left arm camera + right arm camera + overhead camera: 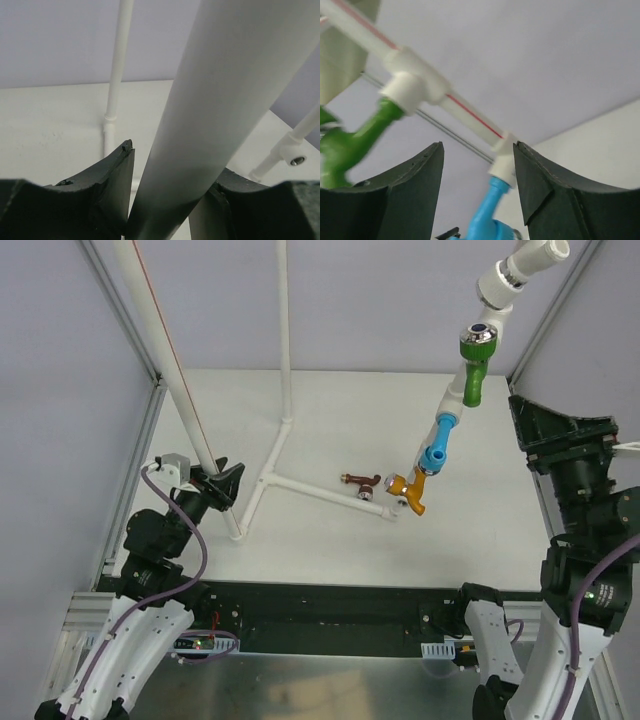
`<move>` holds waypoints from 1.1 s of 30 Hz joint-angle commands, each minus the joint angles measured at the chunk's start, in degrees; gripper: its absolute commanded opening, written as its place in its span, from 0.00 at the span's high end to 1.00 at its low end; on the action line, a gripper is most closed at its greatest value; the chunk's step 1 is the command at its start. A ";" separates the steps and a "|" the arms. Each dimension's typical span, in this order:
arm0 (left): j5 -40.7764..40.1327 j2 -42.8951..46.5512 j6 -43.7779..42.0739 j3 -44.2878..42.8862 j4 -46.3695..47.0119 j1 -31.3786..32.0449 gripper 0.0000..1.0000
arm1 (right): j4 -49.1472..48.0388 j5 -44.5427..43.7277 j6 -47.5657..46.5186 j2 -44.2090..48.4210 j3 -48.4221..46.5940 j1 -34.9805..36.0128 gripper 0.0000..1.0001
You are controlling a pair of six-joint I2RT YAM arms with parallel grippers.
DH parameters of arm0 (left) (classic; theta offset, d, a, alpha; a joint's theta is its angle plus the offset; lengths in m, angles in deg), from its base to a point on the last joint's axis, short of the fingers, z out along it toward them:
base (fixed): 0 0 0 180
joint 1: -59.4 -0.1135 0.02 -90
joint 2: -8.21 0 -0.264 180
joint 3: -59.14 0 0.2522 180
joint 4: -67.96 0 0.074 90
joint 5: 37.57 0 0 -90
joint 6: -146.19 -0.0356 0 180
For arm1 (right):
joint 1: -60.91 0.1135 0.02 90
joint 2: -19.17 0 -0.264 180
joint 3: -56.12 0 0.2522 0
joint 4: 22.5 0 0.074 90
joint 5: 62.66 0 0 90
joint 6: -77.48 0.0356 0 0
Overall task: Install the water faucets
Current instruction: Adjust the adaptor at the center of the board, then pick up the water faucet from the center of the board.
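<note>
The green faucet (pixel 475 365), blue faucet (pixel 437 450) and orange faucet (pixel 410 490) stand in a slanting row at the right. The brown faucet (pixel 362 483) lies by the frame's low end. My right gripper (pixel 522 420) is open just right of the row. In the right wrist view the right gripper (pixel 479 150) is empty, with the blue faucet (pixel 487 215) beyond its jaws. That faucet hangs from a white tee on the pipe (pixel 470 112), and the green faucet (pixel 350 145) is at the left. My left gripper (pixel 222 483) is shut on the white slanting pipe (pixel 170 370). The left wrist view shows the left gripper (pixel 175 165) clamping that pipe (pixel 225 75).
The white PVC frame (pixel 285 360) rises from a tee on the table and branches across it (pixel 300 485). Aluminium posts (pixel 120 320) and grey walls close in the sides. A white elbow joint (pixel 520 270) tops the faucet row at the upper right.
</note>
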 commanded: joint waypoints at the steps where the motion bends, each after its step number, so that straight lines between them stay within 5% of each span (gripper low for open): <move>1: 0.99 1.58 9.62 5.46 -7.19 0.43 1.00 | 6.74 -3.02 -6.82 5.96 7.20 0.26 0.36; 10: 7.14 -5.45 14.99 7.05 -3.15 1.57 1.00 | 15.80 -4.08 -7.71 13.80 20.47 0.61 0.35; 22: 11.26 -13.54 15.44 4.33 0.29 10.72 1.00 | 32.59 -6.45 -8.06 12.04 31.02 0.61 0.35; 25: 14.69 -12.49 15.35 3.54 -1.38 10.81 0.89 | 33.56 -4.43 -7.19 13.97 37.07 0.61 0.35; 33: 15.41 -7.75 14.91 -1.64 -10.07 10.81 0.37 | 36.02 -3.47 -2.71 24.86 52.38 0.61 0.35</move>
